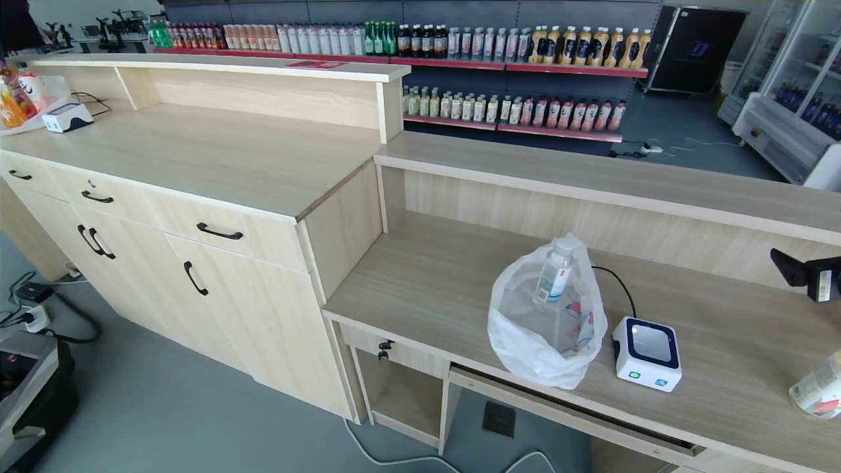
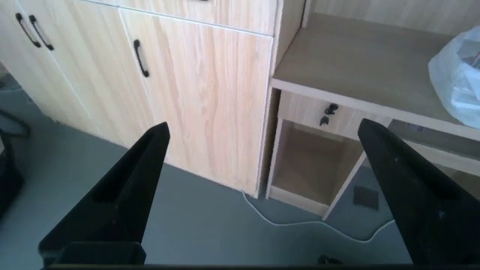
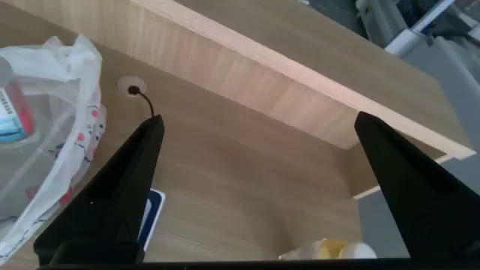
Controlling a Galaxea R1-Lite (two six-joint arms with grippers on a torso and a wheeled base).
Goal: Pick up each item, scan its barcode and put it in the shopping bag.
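The shopping bag [image 1: 525, 328], thin translucent white plastic with a few red and blue marks, stands open on the lower wooden counter [image 1: 427, 282], right of centre in the lower half of the head view. A clear water bottle [image 1: 555, 269] with a white cap and a blue-and-white label stands upright inside it, its neck rising above the bag's rim. Just beside the bag, toward the right of the frame, sits the barcode scanner [image 1: 647, 351], a white box with a dark glass face tilted upward. Its black cable [image 1: 621, 286] curves behind the bag to a hole in the counter top. At the right edge, low in the frame, a pale yellowish bottle [image 1: 818, 394] with a printed label stands on the counter, well apart from the scanner.

The right gripper [image 3: 259, 187] hangs above this counter with its two black fingers spread wide and nothing between them. Its own camera shows the bag, the scanner's corner and the yellowish bottle below it. In the head view a black part of the right arm [image 1: 805, 274] juts in at the right edge, above the counter.

The left gripper [image 2: 262, 195] is also spread wide and empty. It hangs over the grey floor [image 2: 217, 225] in front of the cabinet doors [image 2: 195, 97].

On the higher counter at the upper left of the head view sit a second scanner [image 1: 66, 117] and some packaged goods [image 1: 20, 92]. Along the top of the frame run shelves of bottled drinks [image 1: 407, 41].
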